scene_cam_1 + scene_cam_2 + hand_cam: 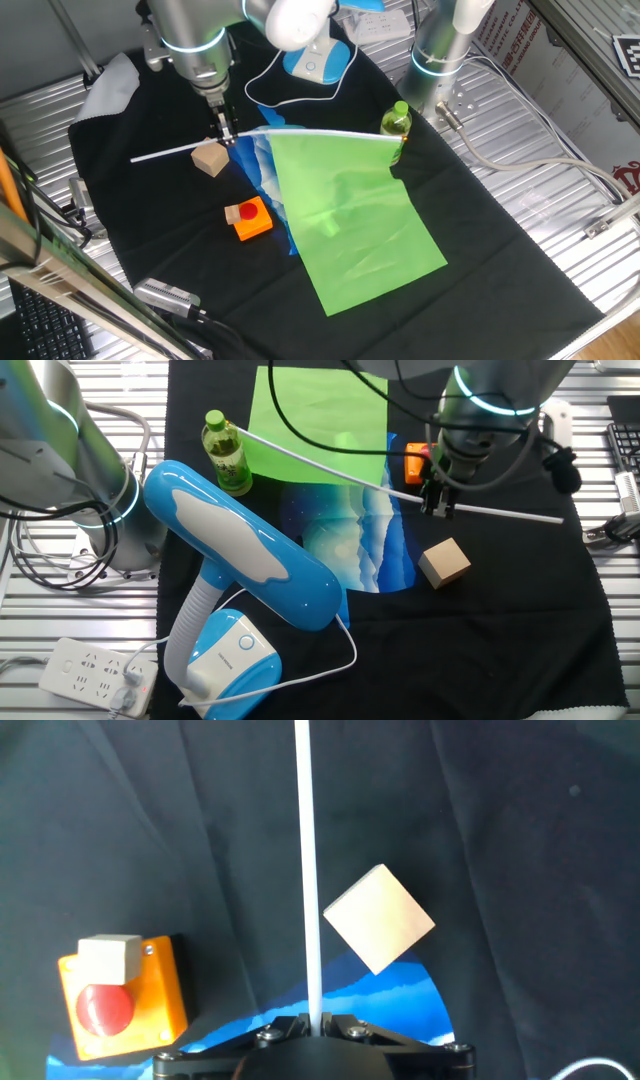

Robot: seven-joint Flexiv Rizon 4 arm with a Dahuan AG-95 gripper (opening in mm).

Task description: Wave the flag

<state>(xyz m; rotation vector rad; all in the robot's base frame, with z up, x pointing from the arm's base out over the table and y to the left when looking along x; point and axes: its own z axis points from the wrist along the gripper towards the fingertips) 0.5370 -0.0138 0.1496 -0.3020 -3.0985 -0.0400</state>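
The flag is a large light-green sheet (355, 215) on a long thin white stick (170, 152). It also shows in the other fixed view (320, 410). The stick spans from the bottle to past the wooden cube. My gripper (226, 138) is shut on the stick near its bare end and holds it above the cloth. In the other fixed view my gripper (437, 506) clasps the stick (500, 512). In the hand view the stick (308, 870) runs straight up from between my gripper's (314, 1020) closed jaws. The green sheet drapes onto the table.
A green-capped bottle (396, 124) stands at the stick's far end. A wooden cube (210, 159) lies below the stick. An orange box with a red button (250, 217) sits nearby. A blue and white cloth (365, 545) lies under the flag. A blue lamp (245, 555) stands behind.
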